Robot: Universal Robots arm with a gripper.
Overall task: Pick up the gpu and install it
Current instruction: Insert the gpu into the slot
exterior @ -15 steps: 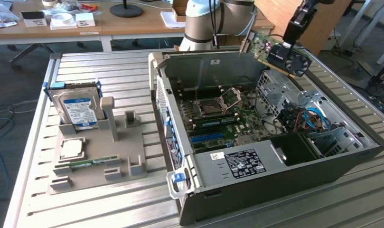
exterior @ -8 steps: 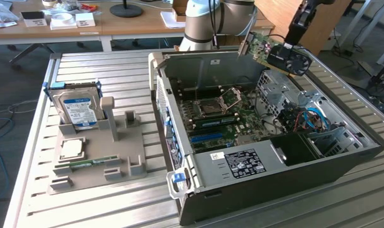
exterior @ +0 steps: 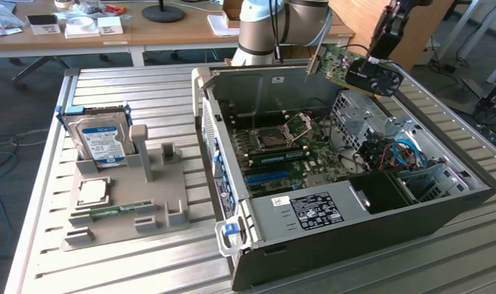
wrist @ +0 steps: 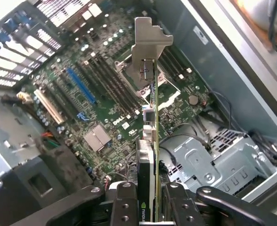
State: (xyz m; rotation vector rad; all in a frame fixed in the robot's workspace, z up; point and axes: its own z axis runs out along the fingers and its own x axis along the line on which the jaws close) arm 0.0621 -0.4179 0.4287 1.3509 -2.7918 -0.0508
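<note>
The gpu (exterior: 358, 70), a green card with a black round fan and a metal bracket, hangs tilted in the air above the far right corner of the open computer case (exterior: 313, 220). My gripper (exterior: 385, 44) is shut on its upper edge. In the wrist view the gpu (wrist: 152, 136) is seen edge-on, bracket end pointing away, clamped between my two fingers (wrist: 124, 202) at my gripper (wrist: 150, 195). Below it lies the green motherboard (wrist: 105, 103) with a blue slot (wrist: 80, 85) and black slots. The card touches nothing in the case.
On the exterior view's left, a grey holder tray (exterior: 125, 202) carries a blue-labelled hard drive (exterior: 100, 138), a processor chip (exterior: 92, 191) and a memory stick (exterior: 108, 211). Drive cages and blue cables (exterior: 407, 153) fill the case's right side. A wooden desk (exterior: 149, 30) stands behind.
</note>
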